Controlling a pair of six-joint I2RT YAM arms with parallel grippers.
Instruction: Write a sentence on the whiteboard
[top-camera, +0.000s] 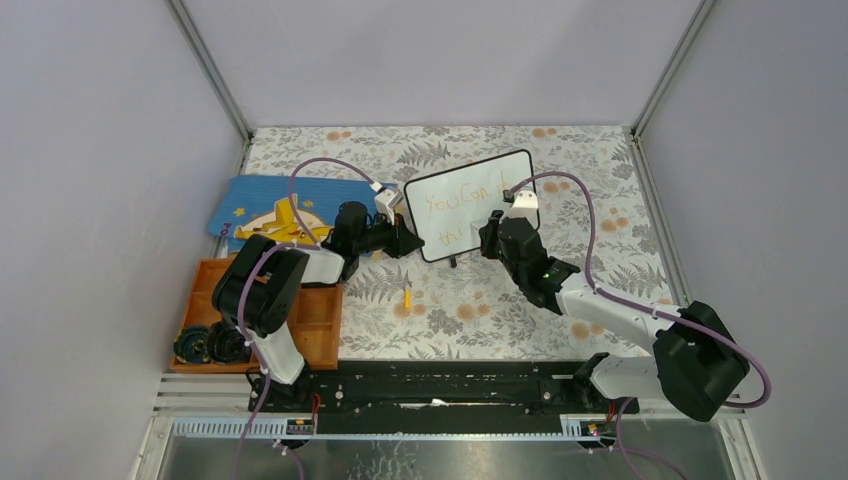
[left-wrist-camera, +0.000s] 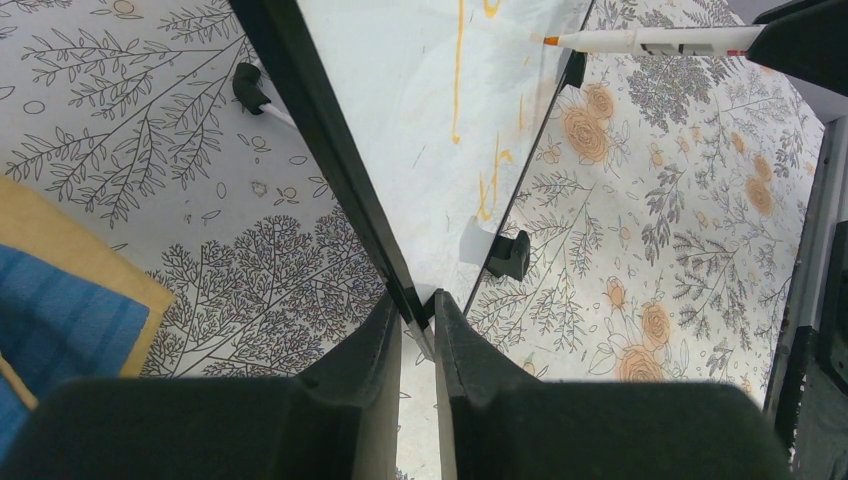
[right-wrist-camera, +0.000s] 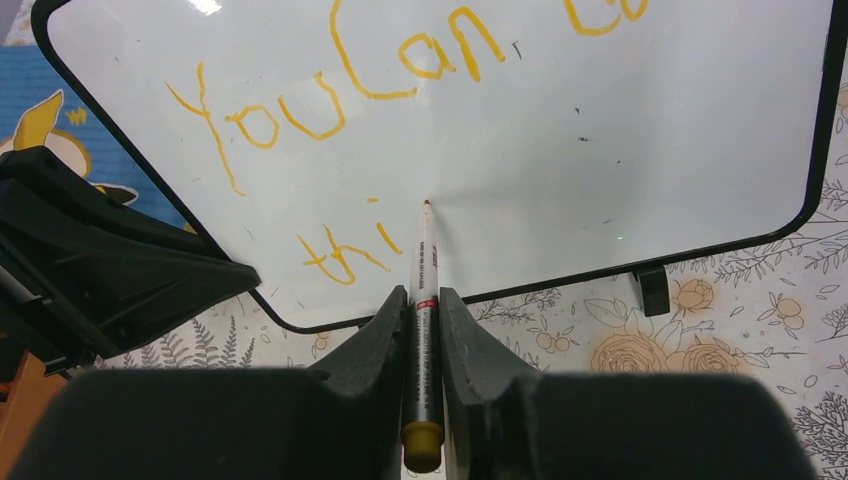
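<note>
Near the tabletop's (top-camera: 600, 180) far edge the whiteboard (top-camera: 470, 205) is steadied by the left fingers (left-wrist-camera: 362, 360), pinched on its frame. The marker (right-wrist-camera: 421, 270) is clamped in the right fingers (right-wrist-camera: 385, 340), tip against the board, so the unfinished sentence (right-wrist-camera: 330, 100) can be continued.

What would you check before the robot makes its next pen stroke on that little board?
1. Hold of the left gripper on the whiteboard edge: ok.
2. Hold of the right gripper on the marker: ok.
3. Marker tip at the board, just right of "thi": ok.
4. Bare white space ahead of the tip: ok.
5. The sentence finished: not ok, the second line reads only "thi".
6. How hard the tip presses: cannot tell.
</note>
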